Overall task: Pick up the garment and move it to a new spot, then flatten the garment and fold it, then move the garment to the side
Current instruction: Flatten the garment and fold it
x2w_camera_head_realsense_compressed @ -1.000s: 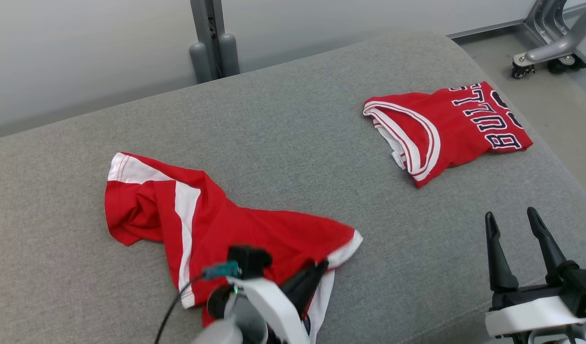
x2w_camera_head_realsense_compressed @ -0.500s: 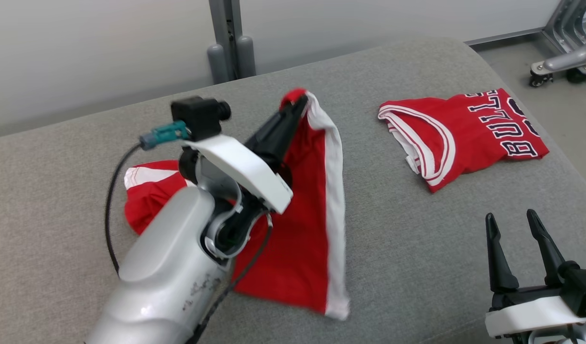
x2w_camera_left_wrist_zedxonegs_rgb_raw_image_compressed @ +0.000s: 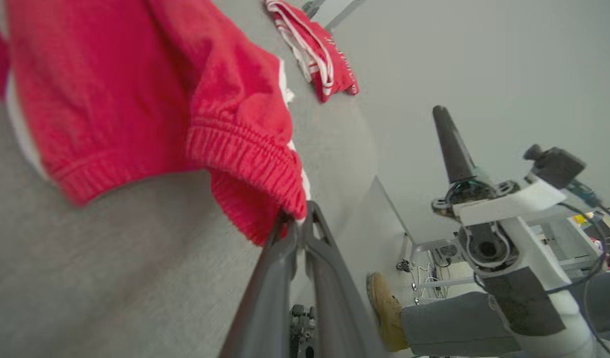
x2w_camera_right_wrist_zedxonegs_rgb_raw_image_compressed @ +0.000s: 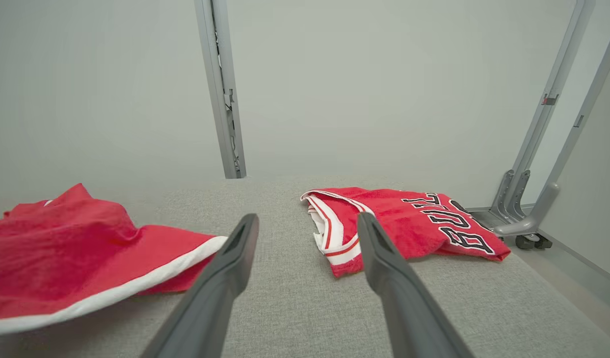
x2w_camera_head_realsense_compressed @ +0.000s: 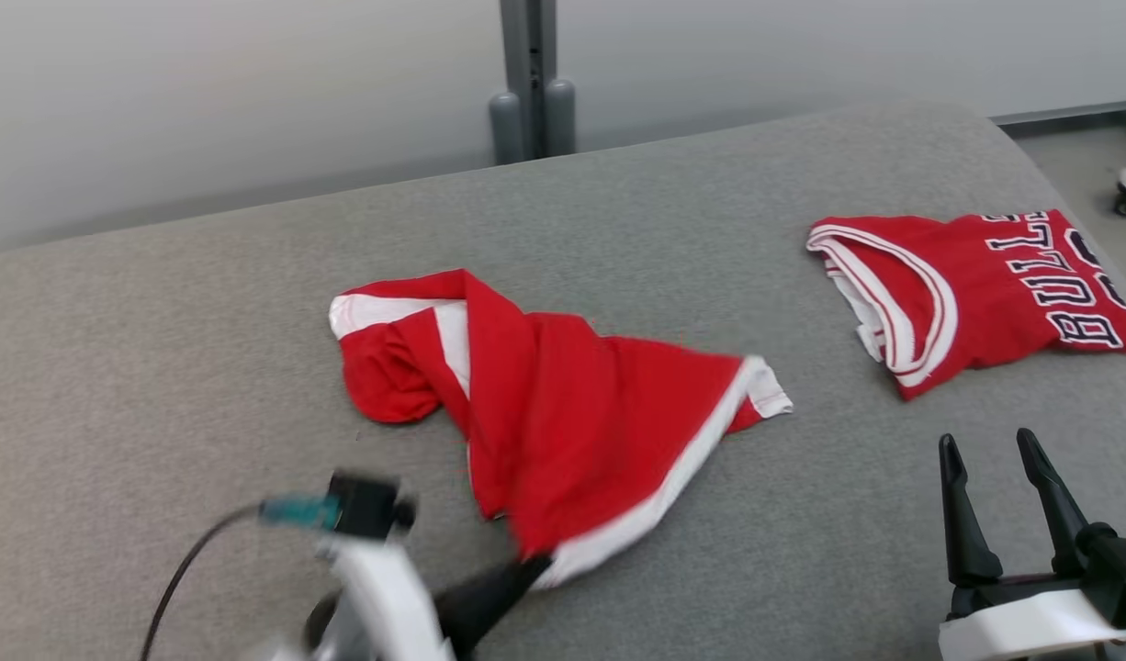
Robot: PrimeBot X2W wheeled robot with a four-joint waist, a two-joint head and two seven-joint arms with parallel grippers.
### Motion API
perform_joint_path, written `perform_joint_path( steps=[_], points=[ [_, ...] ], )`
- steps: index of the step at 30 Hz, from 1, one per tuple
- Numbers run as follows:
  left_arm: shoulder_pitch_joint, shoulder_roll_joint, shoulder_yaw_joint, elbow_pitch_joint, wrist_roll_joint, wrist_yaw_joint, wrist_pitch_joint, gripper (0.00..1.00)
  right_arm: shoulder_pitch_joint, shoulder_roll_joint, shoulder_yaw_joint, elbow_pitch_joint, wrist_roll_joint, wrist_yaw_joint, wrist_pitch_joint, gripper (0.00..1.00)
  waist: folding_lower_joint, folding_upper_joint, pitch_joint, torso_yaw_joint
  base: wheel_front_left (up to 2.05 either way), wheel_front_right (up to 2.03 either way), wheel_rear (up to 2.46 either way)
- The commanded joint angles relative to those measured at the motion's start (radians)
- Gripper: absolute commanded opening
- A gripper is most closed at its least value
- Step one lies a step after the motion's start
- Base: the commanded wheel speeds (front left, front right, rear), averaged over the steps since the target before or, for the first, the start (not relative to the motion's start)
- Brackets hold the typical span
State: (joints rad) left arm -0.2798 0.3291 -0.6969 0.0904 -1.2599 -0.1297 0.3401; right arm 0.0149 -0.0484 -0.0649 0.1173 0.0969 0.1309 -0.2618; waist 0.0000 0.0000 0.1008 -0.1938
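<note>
the left gripper (x2w_camera_head_realsense_compressed: 524,571) is clenched on the near edge of the garment (x2w_camera_head_realsense_compressed: 572,413); the left wrist view shows both fingers (x2w_camera_left_wrist_zedxonegs_rgb_raw_image_compressed: 275,278) pressed together on its ribbed hem (x2w_camera_left_wrist_zedxonegs_rgb_raw_image_compressed: 250,159). the garment lies crumpled at the middle of the cushion (x2w_camera_head_realsense_compressed: 205,349), white stripe along its right side. the right gripper (x2w_camera_head_realsense_compressed: 985,441) is released, fingers apart, over the cushion's near right, holding nothing. a folded jersey (x2w_camera_head_realsense_compressed: 976,289) rests well apart at the far right.

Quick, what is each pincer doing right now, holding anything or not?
Left pincer: closed, gripping the elastic edge of the red garment.
Right pincer: open, holding nothing.
</note>
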Motion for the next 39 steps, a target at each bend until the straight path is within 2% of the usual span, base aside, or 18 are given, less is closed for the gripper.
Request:
perform_joint_path(
  steps=[1, 3, 5, 8, 17, 18, 19, 20, 26, 30, 33, 34, 36, 39],
  points=[
    [0.070, 0.058, -0.006, -0.009, -0.009, -0.001, -0.010, 0.00, 0.015, -0.005, -0.008, 0.006, -0.004, 0.000, -0.004, 1.00, 0.0000, 0.0000, -0.003, 0.035, 0.00, 0.00, 0.00],
    [0.132, 0.112, -0.003, 0.014, 0.004, -0.001, -0.039, 0.00, 0.018, -0.005, -0.011, 0.008, -0.014, 0.000, -0.004, 1.00, 0.0000, 0.0000, -0.006, 0.068, 0.00, 0.00, 0.00],
    [0.173, 0.138, -0.001, 0.047, 0.015, -0.001, -0.071, 0.00, 0.025, -0.004, -0.013, 0.010, -0.022, 0.000, -0.004, 1.00, 0.0000, 0.0000, -0.011, 0.102, 0.00, 0.00, 0.00],
    [0.195, 0.138, 0.006, 0.086, -0.017, -0.001, -0.094, 0.00, 0.028, -0.005, -0.010, 0.014, -0.033, 0.000, -0.004, 1.00, 0.0000, 0.0000, -0.018, 0.152, 0.00, 0.00, 0.00],
    [0.188, 0.145, 0.003, 0.155, -0.018, -0.001, -0.152, 0.00, 0.023, -0.005, 0.001, 0.020, -0.053, 0.000, -0.004, 1.00, 0.0000, 0.0000, -0.038, 0.226, 0.00, 0.00, 0.00],
    [0.190, 0.148, 0.004, 0.156, -0.017, -0.001, -0.164, 0.05, 0.025, -0.005, 0.002, 0.022, -0.054, 0.000, -0.004, 1.00, 0.0000, 0.0000, -0.039, 0.230, 0.00, 0.00, 0.00],
    [0.192, 0.148, 0.006, 0.157, -0.015, -0.001, -0.179, 0.46, 0.027, -0.005, 0.001, 0.023, -0.055, 0.000, -0.004, 1.00, 0.0000, 0.0000, -0.041, 0.234, 0.00, 0.00, 0.00],
    [0.196, 0.147, 0.007, 0.157, -0.012, -0.001, -0.195, 1.00, 0.030, -0.005, 0.002, 0.024, -0.056, 0.000, -0.004, 1.00, 0.0000, 0.0000, -0.043, 0.236, 0.00, 0.00, 0.00],
    [0.255, 0.191, 0.032, 0.128, 0.032, 0.003, -0.323, 1.00, 0.039, -0.005, -0.013, 0.011, -0.067, 0.000, -0.004, 1.00, 0.0000, 0.0000, -0.072, 0.223, 0.00, 0.00, 0.00],
    [0.342, 0.233, 0.085, 0.076, 0.074, 0.043, -0.461, 1.00, 0.057, -0.005, -0.045, -0.018, -0.095, 0.000, -0.004, 1.00, 0.0000, 0.0000, -0.102, 0.212, 0.00, 0.00, 0.00],
    [0.396, 0.257, 0.142, 0.026, 0.118, 0.106, -0.559, 1.00, 0.058, -0.005, -0.076, -0.054, -0.124, 0.000, -0.004, 1.00, 0.0000, 0.0000, -0.109, 0.208, 0.00, 0.00, 0.00],
    [0.421, 0.268, 0.197, 0.003, 0.183, 0.167, -0.594, 1.00, 0.059, -0.006, -0.096, -0.079, -0.140, 0.000, -0.004, 1.00, 0.0000, 0.0000, -0.113, 0.207, 0.00, 0.00, 0.00],
    [0.449, 0.236, 0.274, -0.023, 0.241, 0.215, -0.603, 1.00, 0.060, -0.010, -0.115, -0.103, -0.150, 0.000, -0.004, 1.00, 0.0000, 0.0000, -0.118, 0.207, 0.00, 0.00, 0.00],
    [0.485, 0.168, 0.435, -0.058, 0.400, 0.268, -0.605, 1.00, 0.077, -0.010, -0.135, -0.129, -0.155, 0.000, -0.004, 1.00, 0.0000, 0.0000, -0.128, 0.210, 0.00, 0.00, 0.00]
  ],
)
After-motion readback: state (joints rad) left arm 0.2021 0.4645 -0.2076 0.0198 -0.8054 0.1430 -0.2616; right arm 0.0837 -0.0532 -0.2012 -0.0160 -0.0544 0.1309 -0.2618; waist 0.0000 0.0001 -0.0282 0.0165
